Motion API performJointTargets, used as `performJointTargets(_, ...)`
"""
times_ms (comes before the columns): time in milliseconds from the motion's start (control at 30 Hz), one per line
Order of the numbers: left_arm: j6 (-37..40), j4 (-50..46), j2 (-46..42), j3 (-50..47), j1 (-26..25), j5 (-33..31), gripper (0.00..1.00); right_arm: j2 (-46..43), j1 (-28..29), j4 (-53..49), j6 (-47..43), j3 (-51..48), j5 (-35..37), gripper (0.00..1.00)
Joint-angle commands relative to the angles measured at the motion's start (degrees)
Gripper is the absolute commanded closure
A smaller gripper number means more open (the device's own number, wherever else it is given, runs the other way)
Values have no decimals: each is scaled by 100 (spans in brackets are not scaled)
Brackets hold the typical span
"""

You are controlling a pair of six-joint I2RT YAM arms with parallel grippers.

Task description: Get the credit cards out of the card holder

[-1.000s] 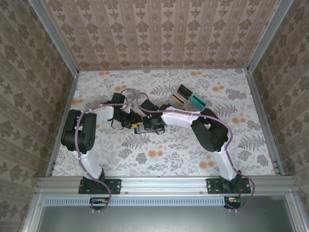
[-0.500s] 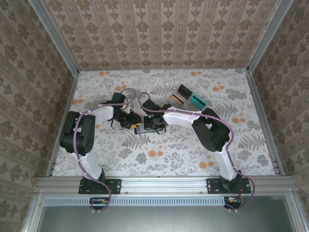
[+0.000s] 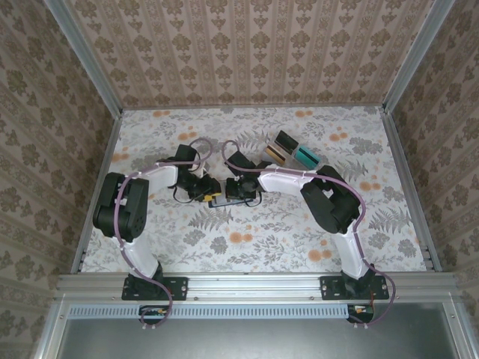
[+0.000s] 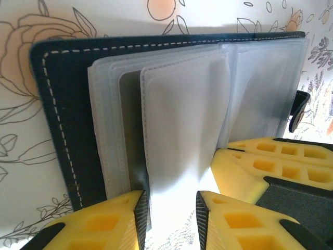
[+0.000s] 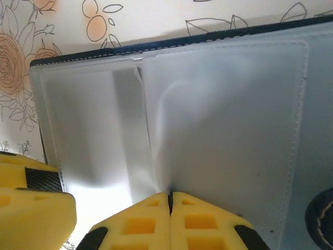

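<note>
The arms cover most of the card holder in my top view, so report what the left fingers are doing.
Observer: The left fingers stand apart, straddling the lower edge of a frosted sleeve in the open card holder.
Operator: Now give me the right ones.
Observer: The right fingers are shut, tips at a creased sleeve edge.
Operator: Locate the tab.
Observer: The closing tab sticks out unfastened at the edge nearest the right fingers.

Card holder (image 4: 62, 120): dark navy, white stitching, lying open flat on the floral table (image 4: 21, 198). Frosted plastic sleeves (image 4: 182, 130) fan out inside. Closing tab (image 4: 297, 110) sits at its right edge.
</note>
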Motion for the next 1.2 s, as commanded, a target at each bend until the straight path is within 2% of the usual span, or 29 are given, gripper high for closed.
performJointTargets(0, 63, -1, 123, 37, -31, 159, 67, 304, -37, -385, 126, -280, 78, 98)
performJointTargets(133, 43, 147, 145, 32, -29, 411, 72, 272, -45, -333, 138, -280, -14, 96)
performJointTargets(167, 59, 147, 136, 30, -22, 380, 76, 258, -61, -316, 146, -272, -72, 95)
performJointTargets(267, 155, 21, 74, 21, 10, 56, 86, 53, -105, -236, 107, -273, -108, 87)
performJointTargets(367, 215, -17, 13, -58, 132, 8, 92, -256, -145, -226, -13, -245, -110, 79)
performJointTargets(600, 405, -228, -185, -168, 306, -62, 93, -991, -171, 256, 115, -596, -527, 63)
performJointTargets(700, 418, -155, -240, -156, 294, 134, 88, -1221, -186, 572, 224, -884, -574, 58)
performJointTargets(900, 107, 423, -261, -123, 184, 951, 61, -1677, -258, 855, 309, -1411, -255, 46)
performJointTargets(1000, -136, 674, -218, -17, 56, 1078, 49, -1921, -294, 943, 332, -1649, -73, 43)
performJointTargets(1167, -512, 1090, -126, 221, -144, 1054, 37, -2292, -365, 1070, 284, -1971, 178, 39)
